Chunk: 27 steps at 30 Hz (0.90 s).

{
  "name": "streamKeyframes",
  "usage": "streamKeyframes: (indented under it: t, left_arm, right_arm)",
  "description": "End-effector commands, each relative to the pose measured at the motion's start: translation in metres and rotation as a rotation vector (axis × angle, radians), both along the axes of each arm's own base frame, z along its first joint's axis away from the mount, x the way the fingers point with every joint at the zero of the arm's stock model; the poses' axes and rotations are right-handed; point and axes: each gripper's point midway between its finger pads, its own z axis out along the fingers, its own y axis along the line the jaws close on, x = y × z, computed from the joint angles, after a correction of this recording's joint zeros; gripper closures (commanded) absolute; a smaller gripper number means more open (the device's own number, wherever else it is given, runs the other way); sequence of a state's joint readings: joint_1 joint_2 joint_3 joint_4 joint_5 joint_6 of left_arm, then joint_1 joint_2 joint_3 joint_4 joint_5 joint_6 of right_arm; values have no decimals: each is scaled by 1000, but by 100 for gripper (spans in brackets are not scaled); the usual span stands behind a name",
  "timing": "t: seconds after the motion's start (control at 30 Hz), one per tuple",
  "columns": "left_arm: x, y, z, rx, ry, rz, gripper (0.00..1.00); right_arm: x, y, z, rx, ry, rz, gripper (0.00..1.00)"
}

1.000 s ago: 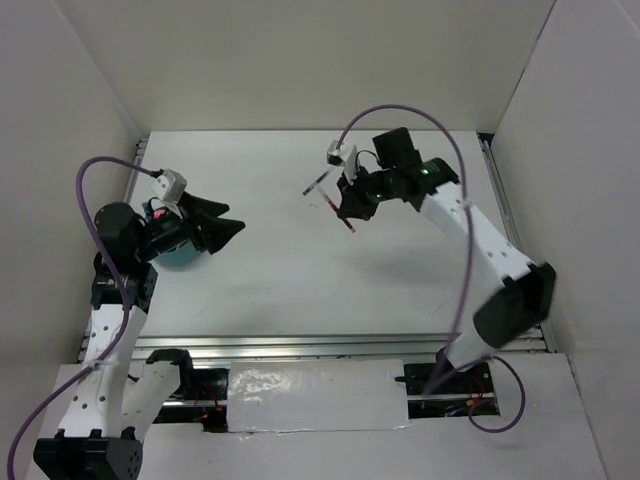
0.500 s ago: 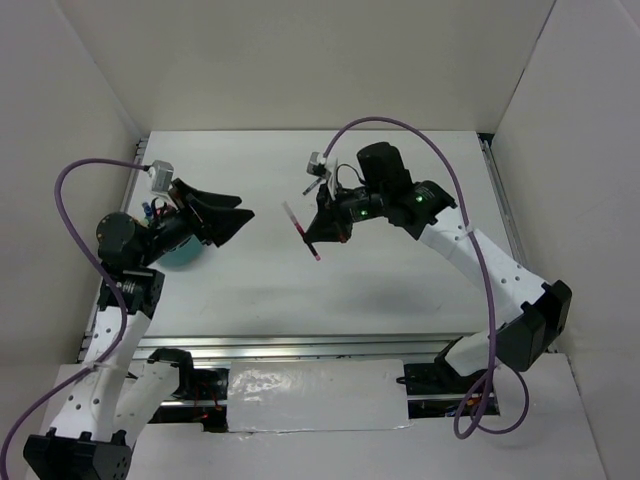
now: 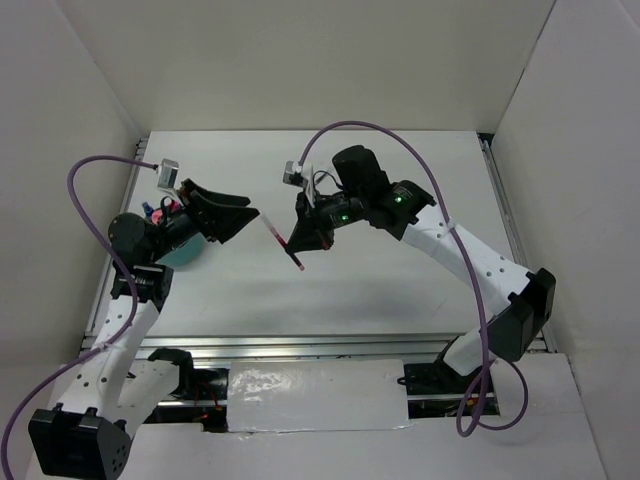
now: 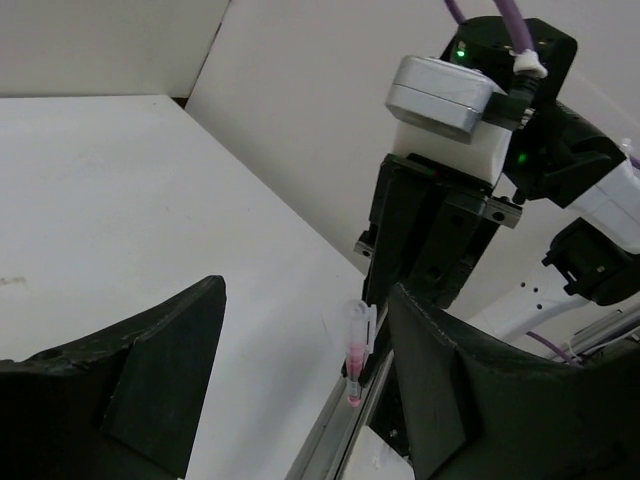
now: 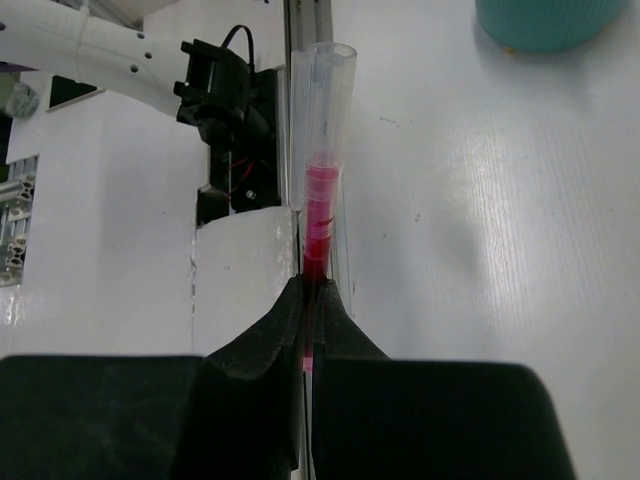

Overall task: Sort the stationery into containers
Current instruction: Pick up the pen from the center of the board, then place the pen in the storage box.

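My right gripper (image 3: 297, 243) is shut on a thin red pen with a clear cap (image 3: 274, 232) and holds it in the air over the left-middle of the table. In the right wrist view the pen (image 5: 320, 170) sticks up from the pinched jaws of that gripper (image 5: 312, 300). My left gripper (image 3: 245, 224) is open and empty, its fingertips just left of the pen. In the left wrist view the pen (image 4: 355, 345) hangs between the spread fingers (image 4: 150, 400), close to the right one. The teal cup (image 3: 183, 258) sits under my left arm with pens showing above it (image 3: 152, 210); its base shows in the right wrist view (image 5: 545, 20).
White walls enclose the table on three sides. A metal rail (image 3: 300, 345) runs along the near edge. Purple cables loop above both arms.
My right arm has carried the red pen leftward, from the table's centre-right up to the left gripper. My left gripper has swung right and a little forward, staying open.
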<state>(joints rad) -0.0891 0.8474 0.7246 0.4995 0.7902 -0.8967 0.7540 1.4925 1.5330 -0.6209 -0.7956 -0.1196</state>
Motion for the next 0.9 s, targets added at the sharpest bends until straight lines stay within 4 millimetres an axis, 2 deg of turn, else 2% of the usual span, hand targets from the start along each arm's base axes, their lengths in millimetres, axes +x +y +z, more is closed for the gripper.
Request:
streamKeyframes:
  t: [0.0,0.13,0.33,0.43,0.57,0.73,0.83,0.87]
  left_arm:
    - [-16,-6,17,-25,-89,-67,22]
    - [-22,-10,17,-31,-94,-96,23]
    - [-20,-12,8,-21,-78,-96,23]
    - [-20,-13,8,-27,-71,-105,28]
    - [-18,-13,8,-29,-71,-106,41]
    - [-16,-13,9,-33,-69,-101,49]
    - [-15,-12,9,-34,-69,-95,59]
    - [-15,-12,8,-34,-64,-93,69]
  right_arm:
    - [-7,9,26,61,-20,45,100]
    - [-6,12,26,63,-8,52,100]
    - [-4,15,29,67,-1,55,100]
    - [-3,18,28,63,0,57,100]
    - [-1,21,29,60,2,60,100]
    - [-1,25,24,48,6,62,100]
    - [-1,26,22,39,8,57,100]
    - [-2,26,22,40,8,58,100]
